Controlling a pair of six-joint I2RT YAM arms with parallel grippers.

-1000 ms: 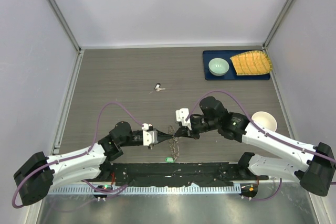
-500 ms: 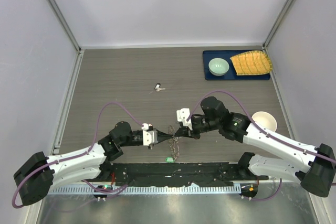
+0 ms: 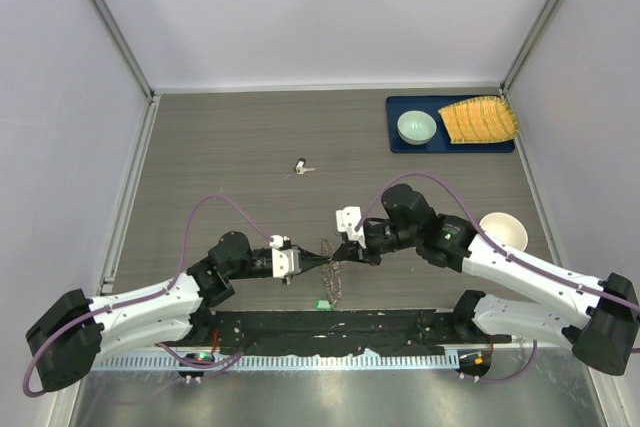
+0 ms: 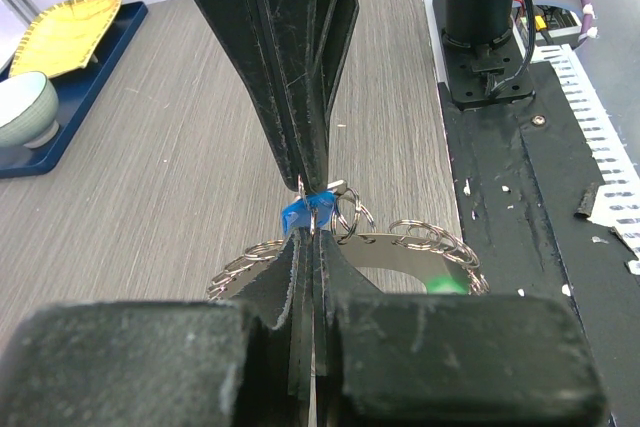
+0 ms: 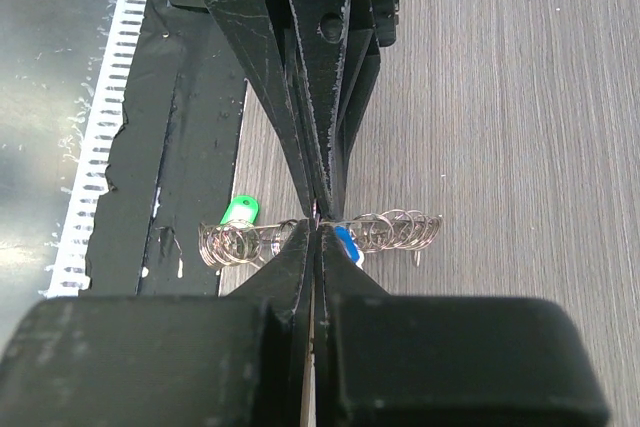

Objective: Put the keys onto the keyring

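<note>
Left gripper (image 4: 308,237) and right gripper (image 5: 318,229) pinched shut, tip to tip at keyring (image 4: 430,237) by blue key (image 4: 295,215); I can't tell which holds it. Misaligned pull could drop key.

table (image 3: 220,137) | wood-grain | on it: blue tray (image 3: 452,147), white bowl (image 3: 503,231), small object (image 3: 300,165)

The worktop (image 3: 220,147) is finished in matt wood grain. The keyring (image 5: 395,229) is formed of thin shiny metal wire — the keys (image 5: 240,211) are headed in smooth plastic (green, blue). The left claw (image 4: 310,252) is moulded in scuffed matt black.
</note>
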